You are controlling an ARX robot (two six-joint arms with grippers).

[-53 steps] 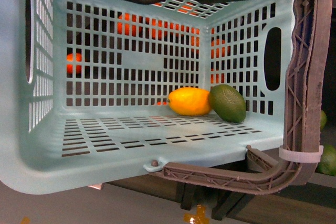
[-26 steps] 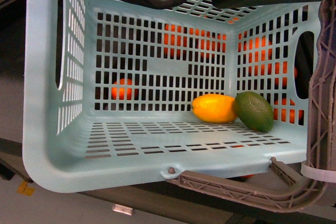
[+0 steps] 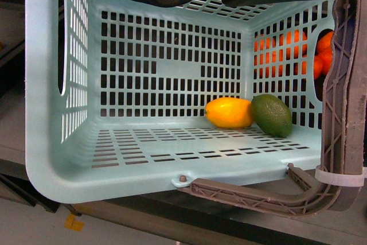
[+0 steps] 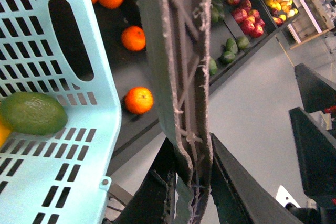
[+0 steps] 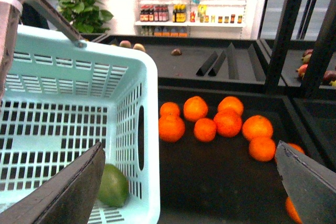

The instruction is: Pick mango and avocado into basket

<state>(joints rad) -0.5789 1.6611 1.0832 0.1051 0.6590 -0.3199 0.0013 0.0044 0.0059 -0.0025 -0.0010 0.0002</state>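
The light teal basket (image 3: 51, 84) fills the front view, hanging tilted off the ground. Inside it, the yellow-orange mango (image 3: 228, 112) and the dark green avocado (image 3: 272, 115) lie touching in the far right corner of the floor. My left gripper (image 4: 191, 178) is shut on the grey-brown swing handles (image 4: 181, 77), which are pinched together between its fingers. The left wrist view also shows the avocado (image 4: 32, 113) through the basket's open top. My right gripper (image 5: 191, 182) is open and holds nothing, beside the basket's wall (image 5: 142, 87) and above a dark shelf. The avocado (image 5: 113, 184) shows behind that wall.
Several oranges (image 5: 215, 119) lie on the dark shelf beside the basket. More oranges (image 4: 138, 100), red apples (image 4: 247, 17) and green fruit (image 4: 233, 48) sit on shelves further along. Black shelf posts (image 5: 286, 30) stand to the right. Grey floor (image 4: 252, 93) lies below.
The basket has swung relative to the shelves. The oranges earlier seen through its back wall now show only through the right wall. Mango and avocado stayed in their corner.
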